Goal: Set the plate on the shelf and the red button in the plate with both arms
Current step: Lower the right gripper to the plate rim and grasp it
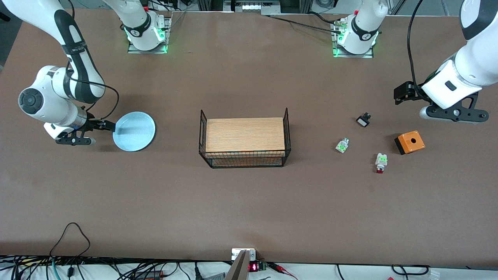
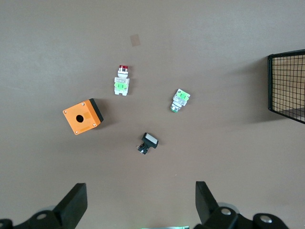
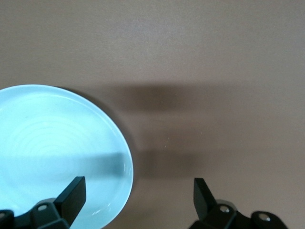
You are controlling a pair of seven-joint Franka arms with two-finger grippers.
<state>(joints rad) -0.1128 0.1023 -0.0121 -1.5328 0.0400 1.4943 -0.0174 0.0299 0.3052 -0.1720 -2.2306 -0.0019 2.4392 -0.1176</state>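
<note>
The pale blue plate (image 1: 134,131) lies on the table toward the right arm's end; it also shows in the right wrist view (image 3: 52,152). My right gripper (image 1: 74,140) (image 3: 138,202) is open and empty, low beside the plate's rim, with one finger (image 3: 71,198) showing against the rim. The red button (image 1: 380,163) (image 2: 122,80) lies on its side toward the left arm's end, nearer the front camera than the other small parts. My left gripper (image 1: 453,113) (image 2: 141,205) is open and empty, above the table, apart from the parts.
A wire basket (image 1: 245,159) with a wooden board in it stands mid-table; its corner shows in the left wrist view (image 2: 286,81). Near the red button lie an orange box (image 1: 409,142) (image 2: 83,117), a white-green part (image 1: 342,145) (image 2: 180,99) and a black-and-white part (image 1: 363,120) (image 2: 148,142).
</note>
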